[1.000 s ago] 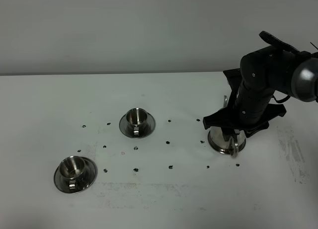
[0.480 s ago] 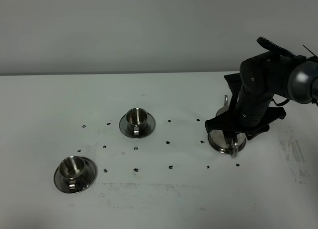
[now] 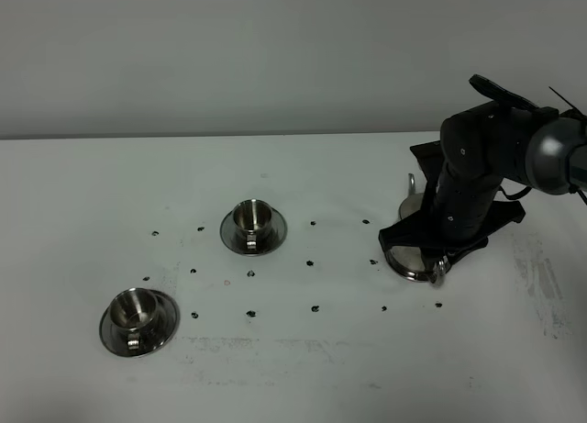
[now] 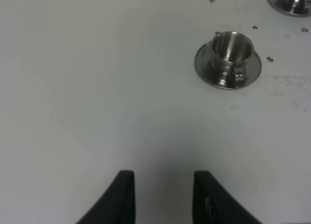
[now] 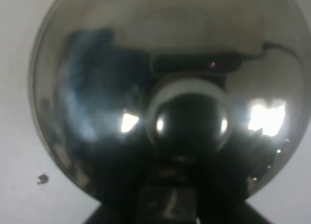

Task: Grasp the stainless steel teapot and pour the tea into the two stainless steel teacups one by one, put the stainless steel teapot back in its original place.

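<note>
The stainless steel teapot stands at the right of the table, mostly covered by my right arm. Its loop handle sticks out toward the front. In the right wrist view the teapot fills the frame from above, with its lid knob in the middle. My right gripper is low over the pot, fingers apart on either side of the handle. Its saucer cannot be told apart from the pot. Two stainless steel teacups on saucers stand at centre and front left. No tea shows. My left gripper is open and empty.
In the left wrist view the near teacup sits ahead of the gripper and the other cup's saucer shows at the frame's corner. Small dark marks dot the white table between cups and teapot.
My right arm has come down lower over the teapot and now covers more of it. The teapot has turned slightly; both cups have not moved.
</note>
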Tool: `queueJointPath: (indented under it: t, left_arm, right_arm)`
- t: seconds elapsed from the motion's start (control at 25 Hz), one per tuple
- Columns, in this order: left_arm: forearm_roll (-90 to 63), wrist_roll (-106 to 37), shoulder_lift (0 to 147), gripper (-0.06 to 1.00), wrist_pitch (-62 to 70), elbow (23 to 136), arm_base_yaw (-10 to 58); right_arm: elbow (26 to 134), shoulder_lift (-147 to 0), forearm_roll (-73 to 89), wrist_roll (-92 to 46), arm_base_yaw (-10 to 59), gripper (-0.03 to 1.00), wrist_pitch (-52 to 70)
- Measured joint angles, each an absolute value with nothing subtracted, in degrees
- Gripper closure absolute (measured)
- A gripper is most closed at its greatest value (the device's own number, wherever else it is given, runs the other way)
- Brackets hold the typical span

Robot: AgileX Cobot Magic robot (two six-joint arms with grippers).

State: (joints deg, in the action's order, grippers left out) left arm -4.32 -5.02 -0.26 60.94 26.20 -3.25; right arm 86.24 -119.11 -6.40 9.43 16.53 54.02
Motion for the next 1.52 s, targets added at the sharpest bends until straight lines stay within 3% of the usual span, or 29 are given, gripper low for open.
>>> queueJointPath:
  t: [0.08, 1.2, 1.52]
  left_arm:
    - [-4.32, -5.02, -0.26, 0.63, 60.94, 26.2, -3.25]
    - [-4.32, -5.02, -0.26, 0.64, 60.94, 26.2, -3.25]
    - [-4.32, -4.96, -0.26, 0.64, 60.94, 26.2, -3.25]
  right_arm:
    - [86.24, -119.11, -6.4, 7.34, 16.53, 0.79, 54.02]
    - [86.24, -114.05, -5.72, 1.04, 16.59, 0.79, 53.66]
    - [78.38, -107.64, -5.52, -0.77, 18.09, 0.79, 45.96]
